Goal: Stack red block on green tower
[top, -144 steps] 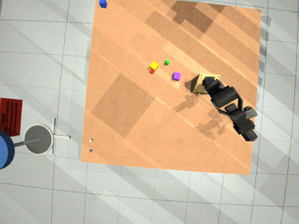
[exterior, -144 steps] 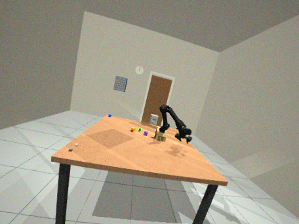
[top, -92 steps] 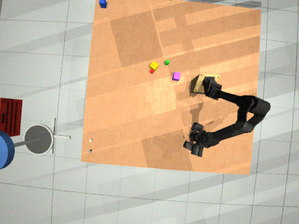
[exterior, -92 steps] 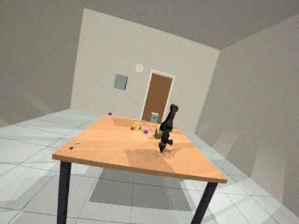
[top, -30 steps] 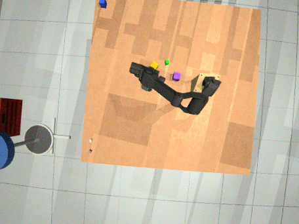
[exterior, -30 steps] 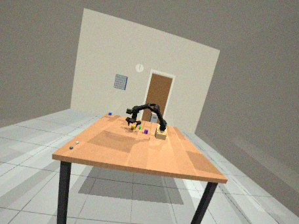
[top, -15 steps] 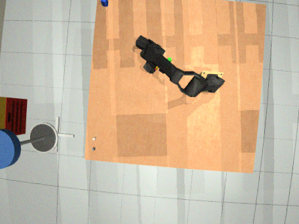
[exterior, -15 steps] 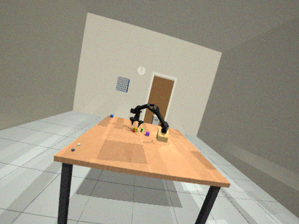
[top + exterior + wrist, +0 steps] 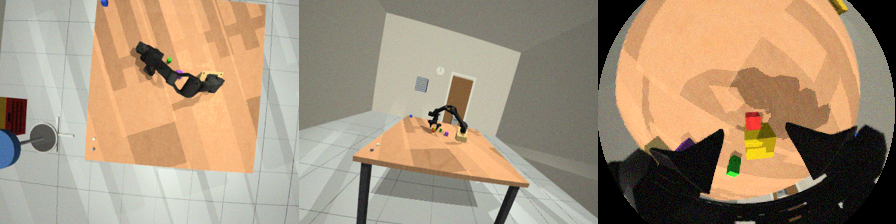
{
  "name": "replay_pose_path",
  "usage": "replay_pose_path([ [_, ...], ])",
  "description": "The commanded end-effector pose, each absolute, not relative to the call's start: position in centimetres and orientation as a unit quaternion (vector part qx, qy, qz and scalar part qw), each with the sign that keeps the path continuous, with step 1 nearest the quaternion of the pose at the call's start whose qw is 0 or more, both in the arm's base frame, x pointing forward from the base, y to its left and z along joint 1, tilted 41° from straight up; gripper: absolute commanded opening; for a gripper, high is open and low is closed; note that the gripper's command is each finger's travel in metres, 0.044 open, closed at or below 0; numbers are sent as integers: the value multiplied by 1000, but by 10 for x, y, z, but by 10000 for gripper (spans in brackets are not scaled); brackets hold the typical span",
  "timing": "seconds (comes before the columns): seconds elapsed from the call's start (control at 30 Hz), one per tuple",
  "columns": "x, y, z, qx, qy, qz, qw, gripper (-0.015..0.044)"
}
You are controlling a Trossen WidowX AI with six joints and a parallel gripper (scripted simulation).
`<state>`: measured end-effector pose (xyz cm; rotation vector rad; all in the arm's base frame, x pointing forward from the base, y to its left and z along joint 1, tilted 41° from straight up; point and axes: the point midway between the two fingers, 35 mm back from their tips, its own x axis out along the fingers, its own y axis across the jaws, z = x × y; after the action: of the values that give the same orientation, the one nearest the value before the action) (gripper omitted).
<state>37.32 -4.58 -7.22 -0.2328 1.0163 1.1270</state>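
Note:
The red block [image 9: 753, 121] [image 9: 433, 131] is small and lies against one side of a larger yellow block [image 9: 767, 145] in the wrist view; the arm hides nearly all of it in the top view. The green tower [image 9: 169, 60] [image 9: 440, 130] [image 9: 733, 166] is small and narrow and stands upright, apart from the red and yellow blocks. My gripper [image 9: 755, 128] [image 9: 434, 127] is open and empty, pointing down above the red and yellow blocks. In the wrist view the red block shows between the fingertips, and the green tower shows near one finger.
A purple block [image 9: 179, 73] [image 9: 446, 133] [image 9: 685, 145] stands between the green tower and the arm's base [image 9: 461, 135]. A blue block [image 9: 104, 2] [image 9: 410, 116] is at the table's far corner. A white piece [image 9: 94, 139] [image 9: 378, 145] and a dark piece [image 9: 94, 149] [image 9: 372, 149] lie near another corner.

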Motion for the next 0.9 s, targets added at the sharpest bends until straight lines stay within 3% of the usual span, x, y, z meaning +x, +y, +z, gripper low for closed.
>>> replay_pose_path([
  [0.0,373,-41,-77,-101,460,511,719,440],
  [0.87,374,-25,-95,-101,460,511,719,440],
])
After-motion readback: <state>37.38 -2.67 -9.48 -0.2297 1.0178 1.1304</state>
